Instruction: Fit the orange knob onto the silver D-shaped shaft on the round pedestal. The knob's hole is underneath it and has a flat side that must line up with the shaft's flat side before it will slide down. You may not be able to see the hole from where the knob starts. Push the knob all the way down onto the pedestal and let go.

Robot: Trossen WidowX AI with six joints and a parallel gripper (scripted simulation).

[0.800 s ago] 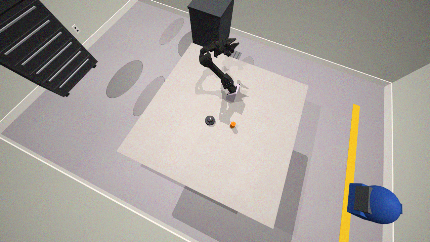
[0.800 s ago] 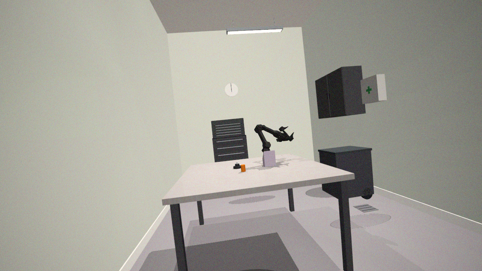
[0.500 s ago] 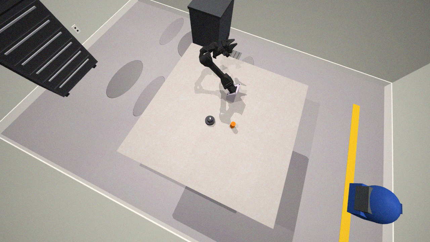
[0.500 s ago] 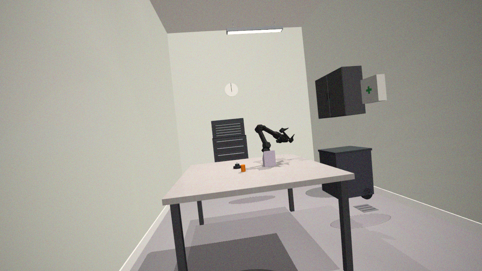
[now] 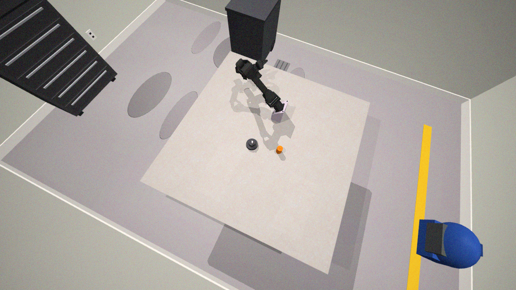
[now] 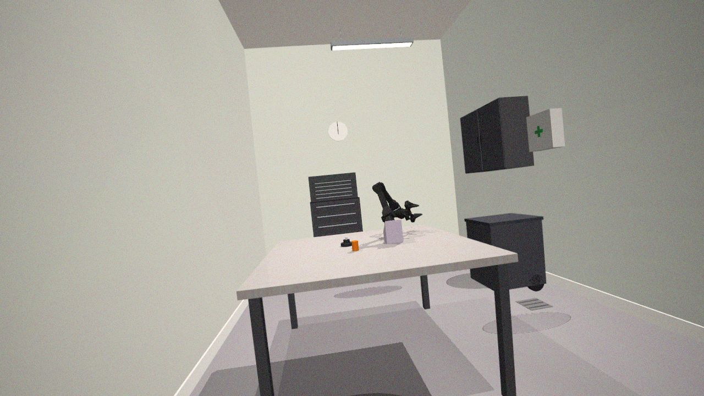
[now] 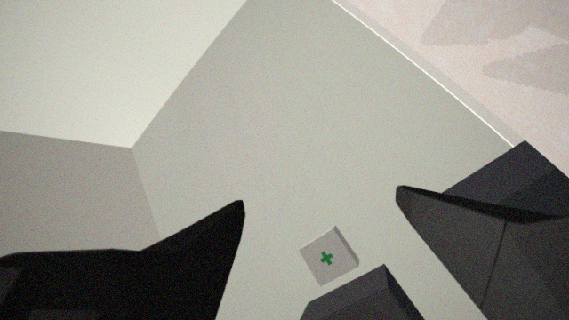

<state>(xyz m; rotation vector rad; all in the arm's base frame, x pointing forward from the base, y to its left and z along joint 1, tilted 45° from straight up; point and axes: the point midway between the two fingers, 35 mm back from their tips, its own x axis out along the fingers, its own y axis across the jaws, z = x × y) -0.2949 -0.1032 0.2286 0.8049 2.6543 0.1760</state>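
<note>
The orange knob (image 5: 279,149) (image 6: 355,245) stands upright on the table (image 5: 252,201) (image 6: 394,265). The dark round pedestal (image 5: 251,145) (image 6: 345,243) with its silver shaft (image 5: 251,141) stands just left of the knob, apart from it. My gripper (image 5: 264,63) (image 6: 417,209) (image 7: 319,200) is open and empty. It hangs in the air at the far side of the table, beyond the arm's pale base block (image 5: 278,114) (image 6: 392,231), far from the knob and pointing away from it. The wrist view shows the wall, the first-aid box and part of a dark cabinet between the fingers, not the knob or the pedestal.
A dark wheeled cabinet (image 5: 252,25) (image 6: 506,246) stands just past the table's far edge, close to the gripper. A drawer cabinet (image 5: 46,54) (image 6: 334,204) is by the wall. A wall cabinet (image 6: 494,133) and a first-aid box (image 6: 544,129) (image 7: 329,258) hang above.
</note>
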